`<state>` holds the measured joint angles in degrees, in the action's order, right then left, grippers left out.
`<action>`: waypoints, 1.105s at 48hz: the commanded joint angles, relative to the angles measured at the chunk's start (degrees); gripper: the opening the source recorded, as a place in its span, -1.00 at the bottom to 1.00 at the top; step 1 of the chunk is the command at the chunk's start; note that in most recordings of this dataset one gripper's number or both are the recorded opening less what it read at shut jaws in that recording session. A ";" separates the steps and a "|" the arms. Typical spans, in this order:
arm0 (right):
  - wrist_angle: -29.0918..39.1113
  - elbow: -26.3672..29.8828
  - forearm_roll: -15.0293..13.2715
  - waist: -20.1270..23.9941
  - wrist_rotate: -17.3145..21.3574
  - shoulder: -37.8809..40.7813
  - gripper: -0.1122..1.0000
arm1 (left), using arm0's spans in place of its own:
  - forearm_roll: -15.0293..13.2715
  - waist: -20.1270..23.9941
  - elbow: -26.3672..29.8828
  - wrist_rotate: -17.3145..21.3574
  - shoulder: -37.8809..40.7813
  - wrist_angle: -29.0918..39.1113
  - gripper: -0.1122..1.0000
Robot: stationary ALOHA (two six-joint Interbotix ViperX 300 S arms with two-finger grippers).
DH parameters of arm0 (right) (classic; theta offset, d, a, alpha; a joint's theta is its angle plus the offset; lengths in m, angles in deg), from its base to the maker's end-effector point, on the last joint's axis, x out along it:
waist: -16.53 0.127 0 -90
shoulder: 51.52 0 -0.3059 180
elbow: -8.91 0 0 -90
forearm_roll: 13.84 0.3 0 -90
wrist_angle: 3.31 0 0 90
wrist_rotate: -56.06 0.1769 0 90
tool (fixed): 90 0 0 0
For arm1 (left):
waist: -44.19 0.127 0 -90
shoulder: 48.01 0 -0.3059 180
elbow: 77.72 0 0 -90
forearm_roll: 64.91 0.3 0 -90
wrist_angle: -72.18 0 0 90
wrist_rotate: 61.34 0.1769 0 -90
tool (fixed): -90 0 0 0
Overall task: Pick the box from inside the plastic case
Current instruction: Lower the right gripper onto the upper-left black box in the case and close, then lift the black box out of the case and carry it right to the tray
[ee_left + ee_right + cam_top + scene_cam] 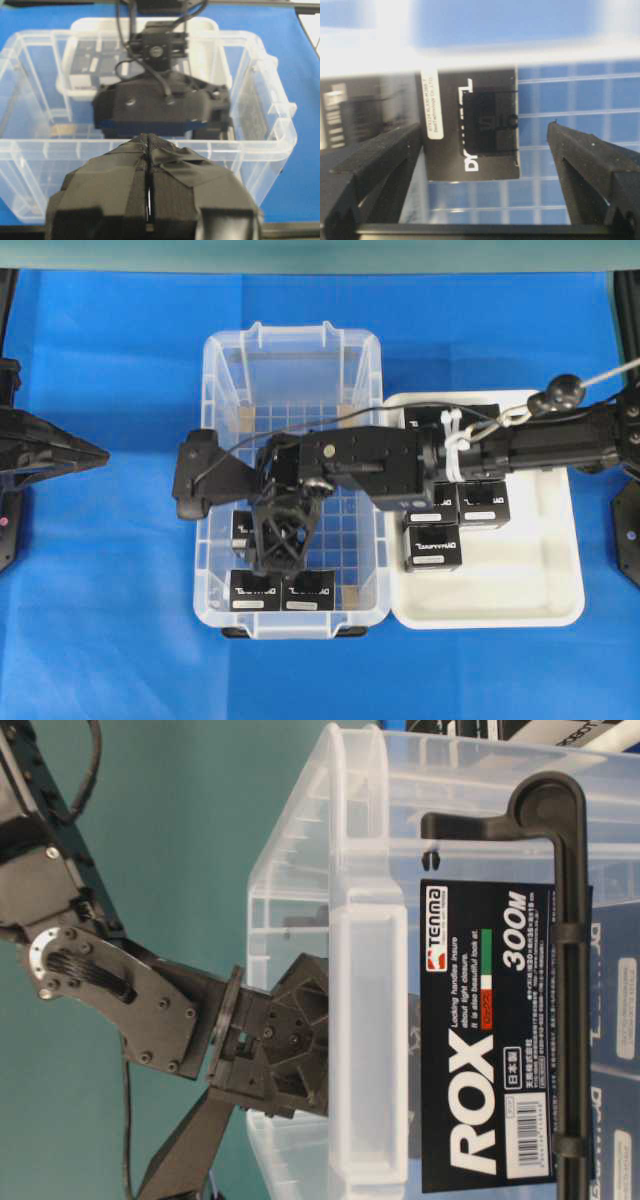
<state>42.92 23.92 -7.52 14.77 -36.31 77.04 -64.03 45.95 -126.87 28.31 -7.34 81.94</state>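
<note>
hovering right gripper (485, 150) spread wide over matte black box (470, 125), clear grid-floored plastic case (215, 490), left gripper (149, 200) pressed together

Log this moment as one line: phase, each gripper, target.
phase: reaching into plastic case | right gripper: open, fingers either side of box, not yet closed | left gripper: shut, outside case

Bright, even light; right wrist view is blurred, with glare along its top.
</note>
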 commanded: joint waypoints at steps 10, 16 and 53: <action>-2.20 0.09 0.35 0.09 -3.60 0.70 1.00 | 0.18 0.09 1.58 -0.18 0.26 -0.26 -0.92; -2.99 0.00 0.35 0.18 -3.69 0.97 0.99 | 0.09 0.09 1.58 -0.18 0.26 -0.35 -0.92; 3.96 1.67 0.35 -3.16 -4.13 -8.44 0.29 | 0.09 0.09 1.58 -0.26 0.18 -0.35 -0.92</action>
<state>44.59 24.62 -7.34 13.19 -40.36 71.94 -64.03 45.86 -126.87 28.04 -7.34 81.94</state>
